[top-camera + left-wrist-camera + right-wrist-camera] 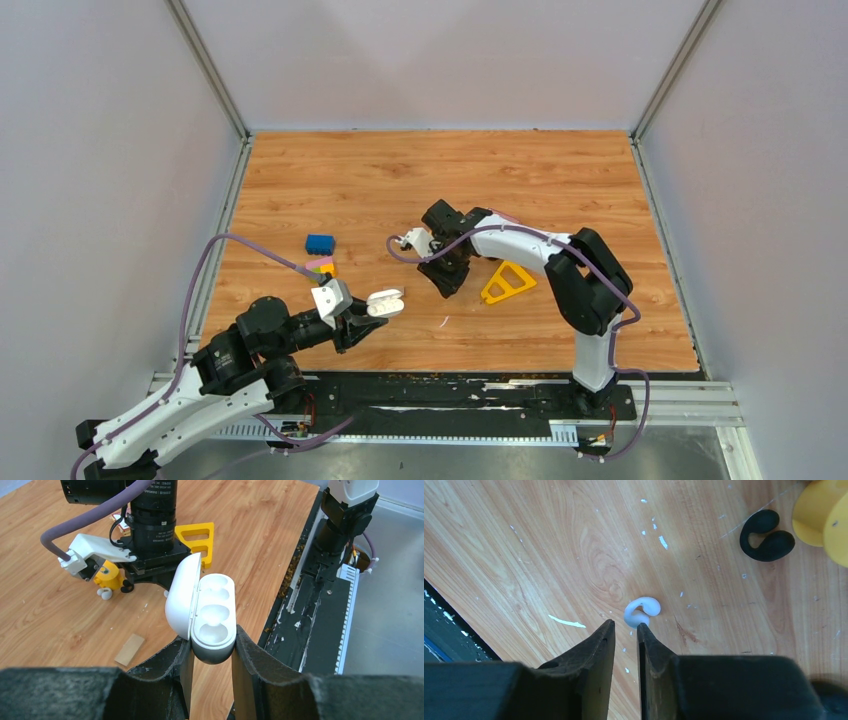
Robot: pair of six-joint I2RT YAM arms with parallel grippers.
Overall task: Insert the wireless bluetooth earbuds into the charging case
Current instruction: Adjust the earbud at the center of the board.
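Note:
My left gripper (211, 652) is shut on the white charging case (214, 615) and holds it above the table. The lid (181, 597) is open and both wells look empty. The case also shows in the top view (385, 303). My right gripper (625, 626) points down at the table, its jaws a narrow gap apart and empty. A white earbud (641, 611) lies just beyond its right fingertip (642, 628). A black earbud (766, 535) lies farther off, next to a yellow piece (824, 520). In the left wrist view, white earbuds (105, 594) and a black one (127, 587) lie by the right gripper (150, 577).
A yellow triangle (508, 283) lies right of the right gripper. A blue block (320, 243) and small coloured pieces (322, 266) sit left of centre. A small tan block (129, 649) lies on the wood near the left gripper. The black base rail (320, 605) runs along the near edge.

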